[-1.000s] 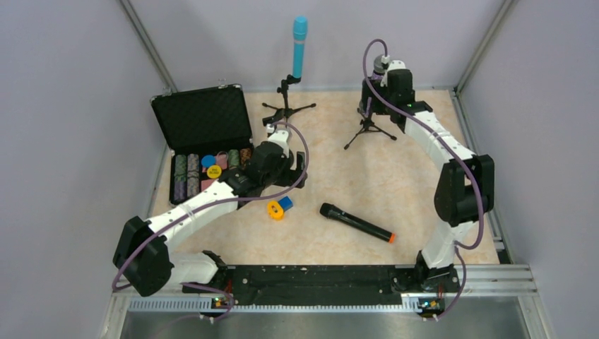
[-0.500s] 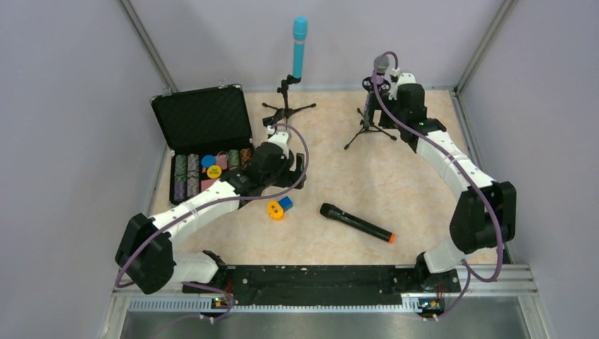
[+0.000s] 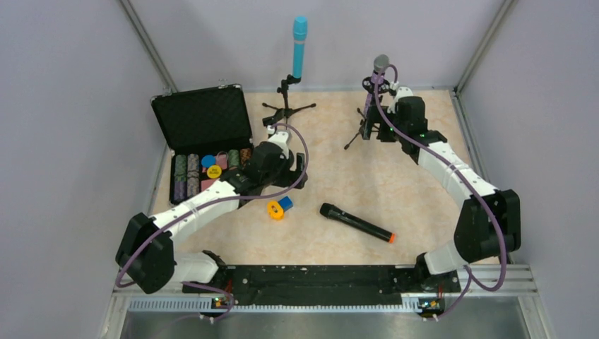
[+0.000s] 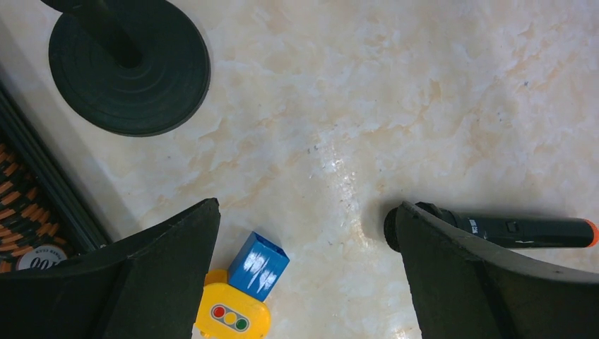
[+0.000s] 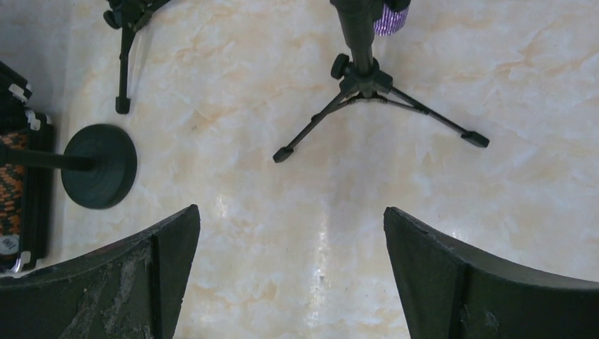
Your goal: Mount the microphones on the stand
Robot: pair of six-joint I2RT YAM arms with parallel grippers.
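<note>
The light-blue microphone [image 3: 299, 46] stands upright in the left tripod stand [image 3: 286, 102]. The glittery purple microphone [image 3: 381, 65] with a silver grille sits upright in the right tripod stand [image 3: 367, 131]; its purple lower end [image 5: 390, 19] and the tripod [image 5: 362, 78] show in the right wrist view. The black microphone [image 3: 355, 222] with an orange end lies flat on the table, also in the left wrist view [image 4: 523, 232]. My left gripper [image 3: 297, 173] [image 4: 307, 282] is open and empty above the table, left of the black mic. My right gripper [image 3: 374, 129] [image 5: 293, 275] is open and empty in front of the right tripod.
An open black case [image 3: 205, 141] with poker chips stands at the left. A small orange-and-blue toy [image 3: 278, 207] [image 4: 244, 296] lies near my left gripper. A stand with a round black base [image 4: 128, 67] [image 5: 99, 166] stands next to the case.
My right gripper has drawn back from the purple microphone, which stays in the right tripod stand. The left arm has not moved.
</note>
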